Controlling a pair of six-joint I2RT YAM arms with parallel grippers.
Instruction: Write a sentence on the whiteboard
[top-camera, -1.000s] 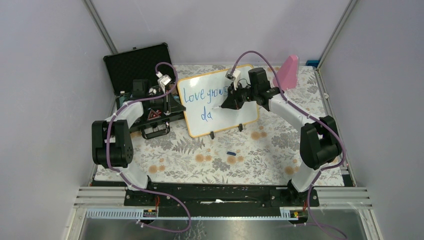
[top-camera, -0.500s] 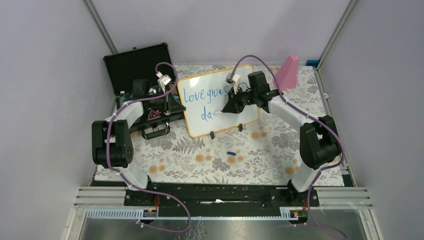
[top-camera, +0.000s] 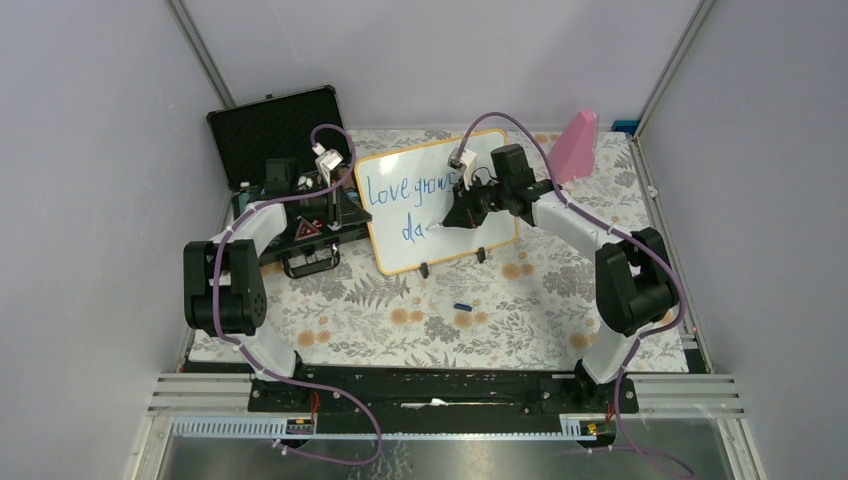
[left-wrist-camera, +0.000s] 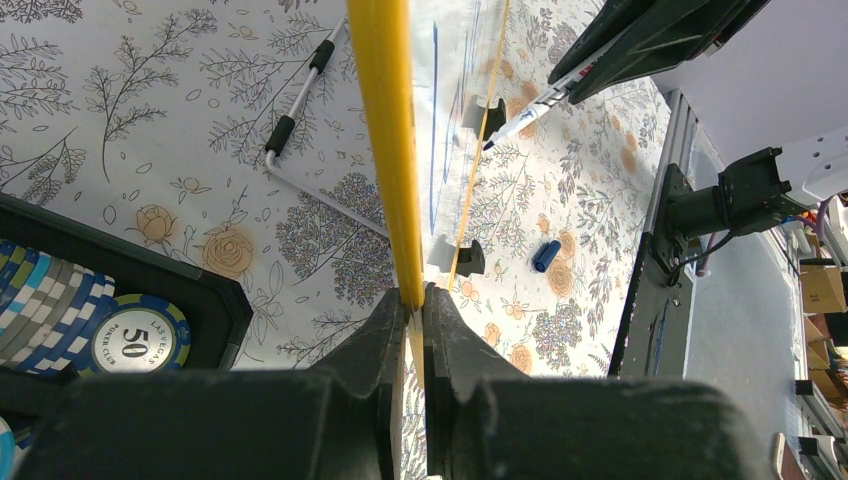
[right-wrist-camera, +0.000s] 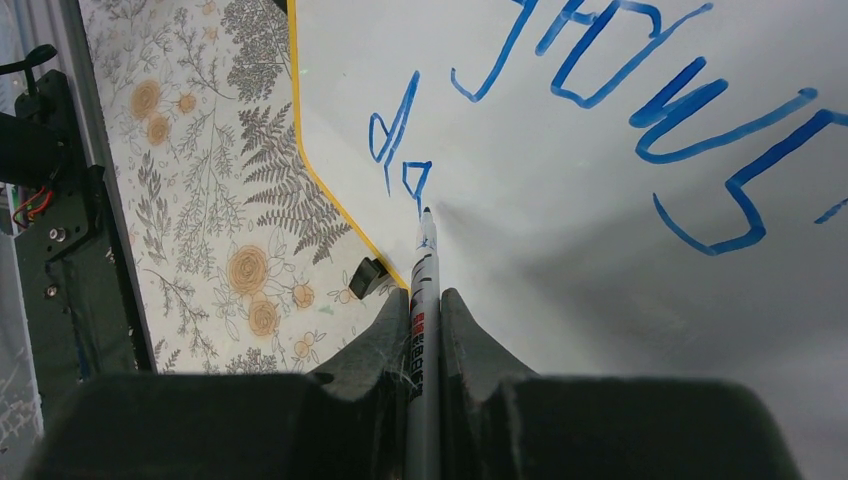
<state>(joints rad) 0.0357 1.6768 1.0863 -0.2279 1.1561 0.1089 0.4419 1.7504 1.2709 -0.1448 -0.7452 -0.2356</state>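
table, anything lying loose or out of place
A small blue cap lies loose on the cloth in front of the whiteboard, apart from the marker in the right hand; it is probably that marker's. Nothing else stands out.

We saw whiteboard (top-camera: 455, 243), orange-yellow rim, propped on 2 black feet; blue sentence (top-camera: 400, 190) read "Love grows", "da" below.

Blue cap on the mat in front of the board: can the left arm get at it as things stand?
Probably not: the left gripper is shut on the whiteboard rim and would have to let go; nothing covers the blue cap.
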